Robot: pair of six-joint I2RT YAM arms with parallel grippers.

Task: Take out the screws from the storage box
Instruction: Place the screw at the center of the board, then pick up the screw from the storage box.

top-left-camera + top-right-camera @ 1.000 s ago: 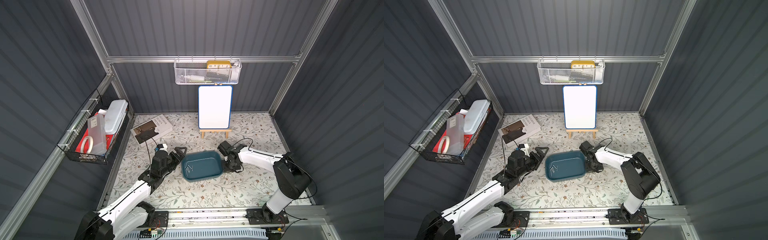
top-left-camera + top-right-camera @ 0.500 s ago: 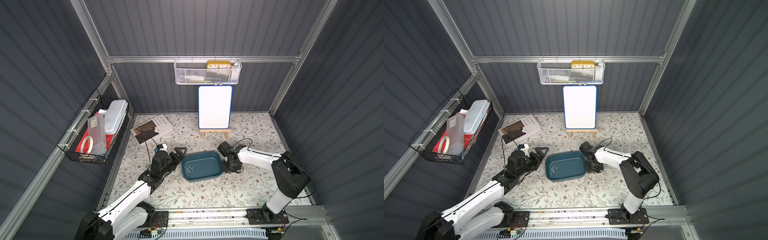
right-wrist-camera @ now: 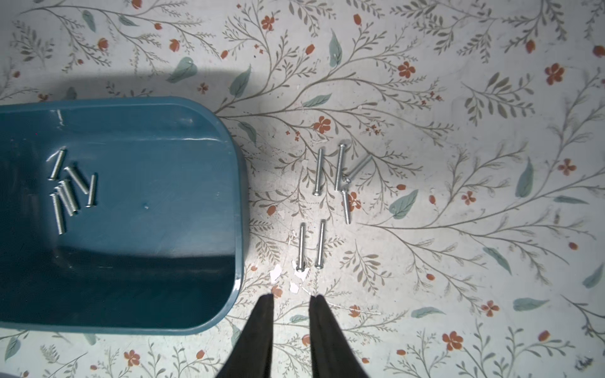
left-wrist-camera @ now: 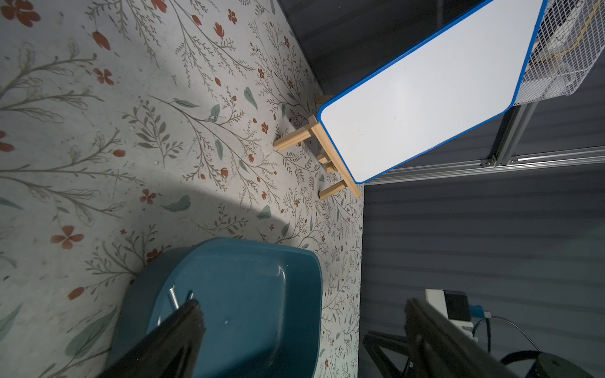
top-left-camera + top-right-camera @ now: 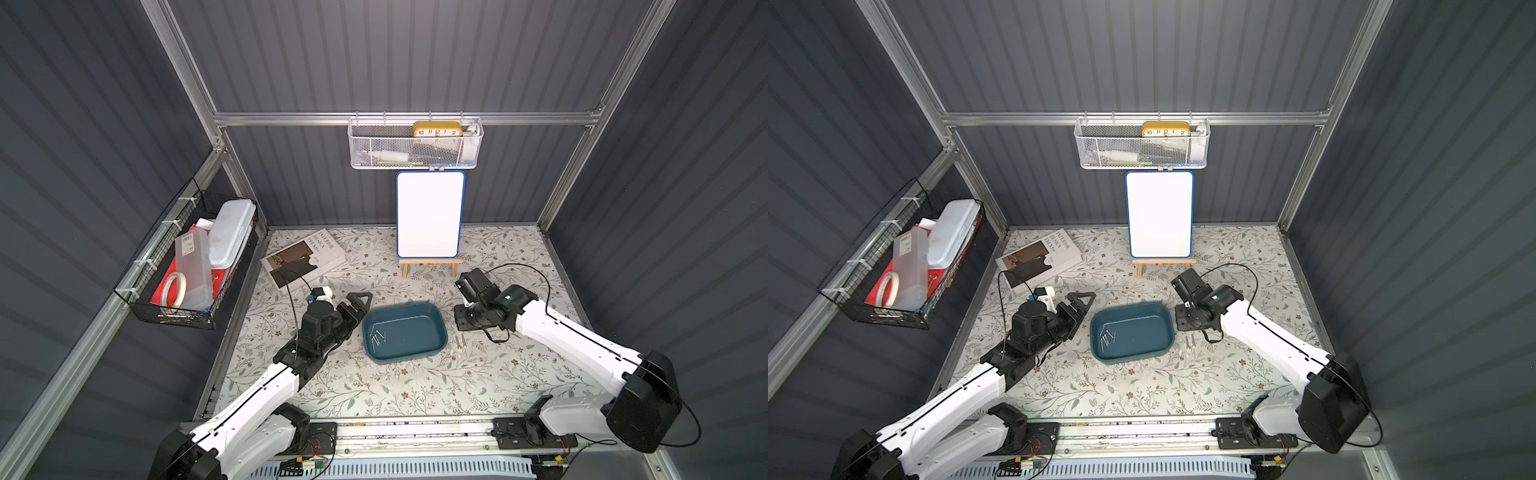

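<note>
Trouble lies at three o'clock of the tray [image 3: 239, 229] — the right claw [image 3: 291, 297], barely parted and empty, may scatter screws [image 3: 327, 196] laid there; the left claw [image 4: 302, 306] gapes, empty.

In both top views light falls from above onto the counter [image 5: 415, 386], bright in the middle, while the walls [image 5: 374, 54] are dim. The whiteboard [image 5: 430, 214] is blown out to flat white (no texture left). The left wrist view is dim, a broad shadow crossing the counter; the left hand [image 4: 302, 304] is dark and soft. The right wrist view is bright and sharp: screws [image 3: 319, 170] glint, the box [image 3: 240, 229] casts a shadow beside it and part of its floor lies dark; the right hand [image 3: 289, 297] blurs.
</note>
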